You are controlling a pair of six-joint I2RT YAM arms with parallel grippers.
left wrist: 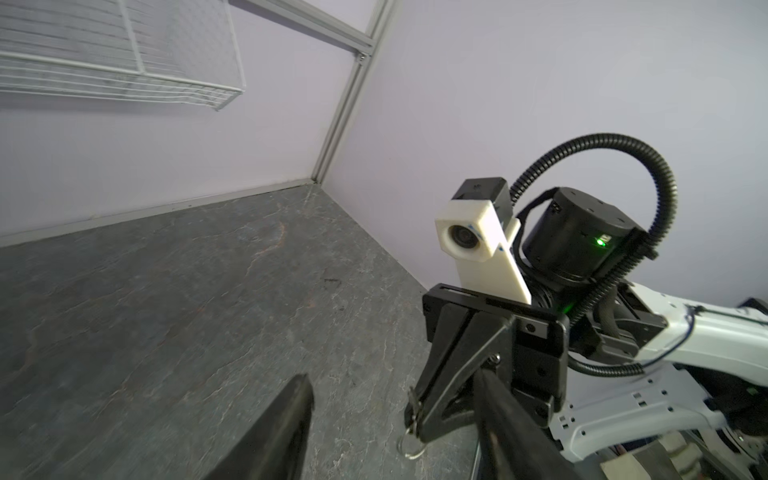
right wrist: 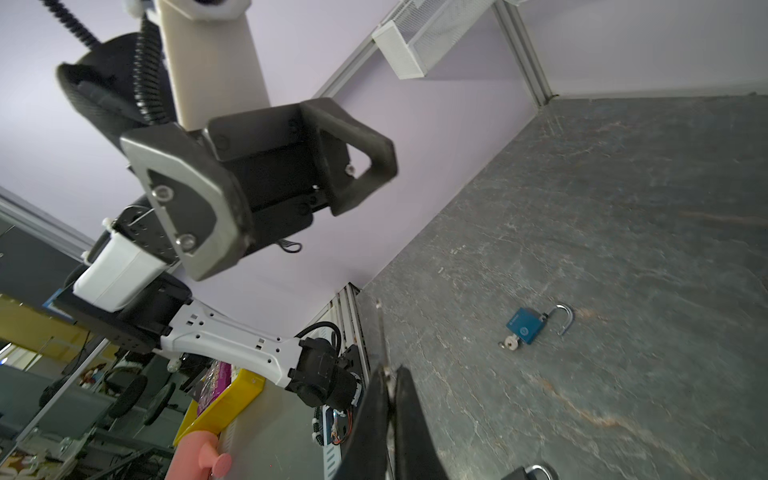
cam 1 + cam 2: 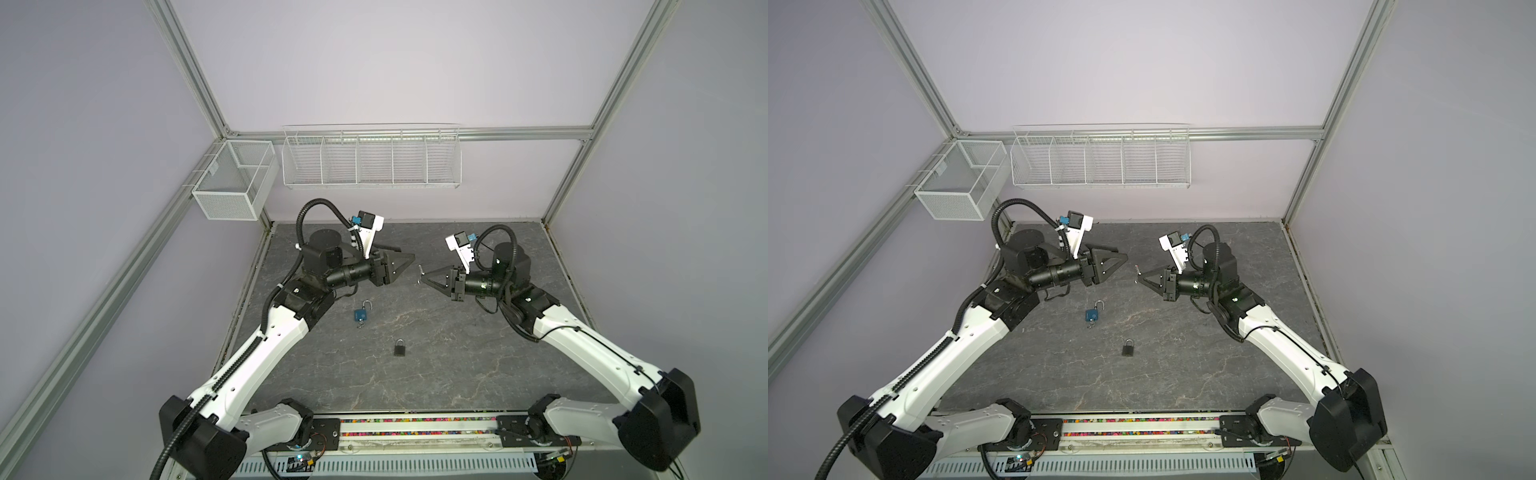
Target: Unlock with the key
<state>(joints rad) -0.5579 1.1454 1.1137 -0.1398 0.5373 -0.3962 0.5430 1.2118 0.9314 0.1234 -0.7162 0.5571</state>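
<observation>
My right hand [image 3: 424, 279] is clamped on the thin, slippery key [image 3: 421, 272], my left hand [image 3: 406, 252] gapes empty, and the black padlock [image 3: 400, 348], probably heavy and best gripped by its body, lies near the blue padlock [image 3: 361, 313].

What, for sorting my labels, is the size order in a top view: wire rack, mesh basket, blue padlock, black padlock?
1. wire rack
2. mesh basket
3. blue padlock and black padlock: both tiny, too alike to rank.
</observation>
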